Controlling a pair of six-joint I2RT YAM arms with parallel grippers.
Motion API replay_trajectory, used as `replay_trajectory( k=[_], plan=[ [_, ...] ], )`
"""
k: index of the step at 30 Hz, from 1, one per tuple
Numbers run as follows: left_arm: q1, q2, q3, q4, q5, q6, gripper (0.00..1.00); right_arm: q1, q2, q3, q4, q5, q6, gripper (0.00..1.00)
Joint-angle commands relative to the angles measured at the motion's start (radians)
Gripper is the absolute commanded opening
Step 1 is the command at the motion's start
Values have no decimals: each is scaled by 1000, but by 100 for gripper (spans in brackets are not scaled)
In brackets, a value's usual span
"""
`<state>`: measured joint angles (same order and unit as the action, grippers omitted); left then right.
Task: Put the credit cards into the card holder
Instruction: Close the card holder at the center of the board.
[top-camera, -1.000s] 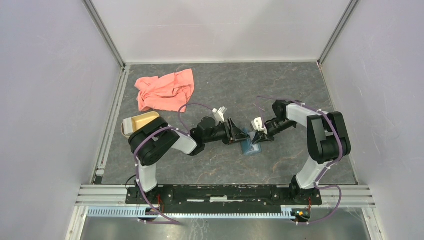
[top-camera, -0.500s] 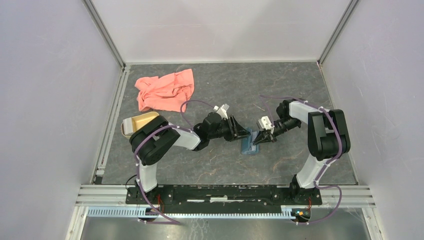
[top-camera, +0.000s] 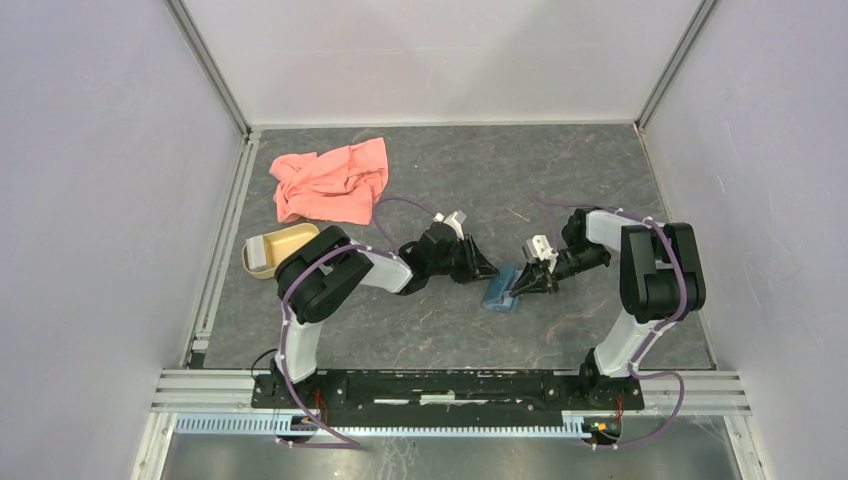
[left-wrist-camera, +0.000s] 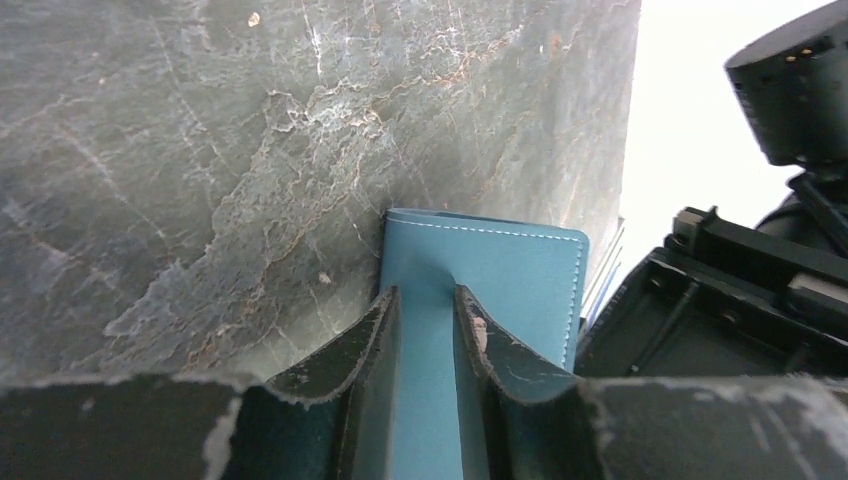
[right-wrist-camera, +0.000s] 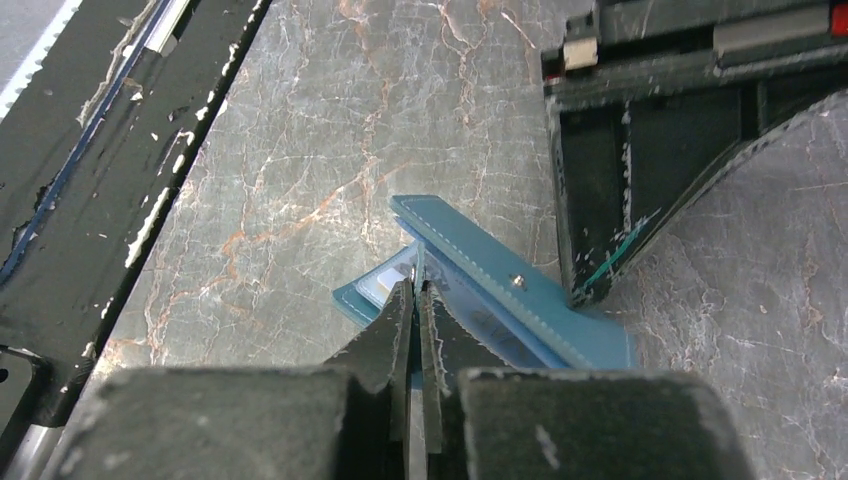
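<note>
The teal card holder (top-camera: 499, 291) lies open on the grey table between both grippers. It also shows in the left wrist view (left-wrist-camera: 520, 275) and the right wrist view (right-wrist-camera: 590, 345). My left gripper (top-camera: 482, 269) has its jaws nearly shut with the holder's teal cover between them (left-wrist-camera: 426, 300). My right gripper (top-camera: 524, 281) is shut on a thin credit card seen edge-on (right-wrist-camera: 418, 262). The card's tip is at the holder's inner pockets, and I cannot tell its colour. A pale card (right-wrist-camera: 388, 284) sits in a pocket. A raised strap carries a snap (right-wrist-camera: 515, 281).
A salmon-pink cloth (top-camera: 331, 180) lies at the back left. A tan oval dish (top-camera: 285, 245) stands by the left arm, with something pale at its left end. A metal rail (top-camera: 450, 385) runs along the near edge. Walls close in on three sides.
My right gripper has risen slightly at the card holder. My left gripper has come down at the holder's edge. The holder has stayed in place.
</note>
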<state>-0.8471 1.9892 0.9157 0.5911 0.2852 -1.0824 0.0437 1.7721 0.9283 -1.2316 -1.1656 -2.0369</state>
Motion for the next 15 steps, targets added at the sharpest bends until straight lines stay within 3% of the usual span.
replay_trajectory(
  k=[1,8,12,15],
  plan=[
    [-25,33,68,-84,-23,90,32,-4,-67,-13,-25,-62,-196,5],
    [-46,34,90,-77,-15,152,31,-10,-28,-13,-26,-58,-196,8],
    [-77,6,125,-154,-48,230,31,-29,-55,-7,-28,-133,-158,7],
    [-99,-7,139,-203,-81,269,31,-38,-71,-11,-25,-184,-133,13]
  ],
)
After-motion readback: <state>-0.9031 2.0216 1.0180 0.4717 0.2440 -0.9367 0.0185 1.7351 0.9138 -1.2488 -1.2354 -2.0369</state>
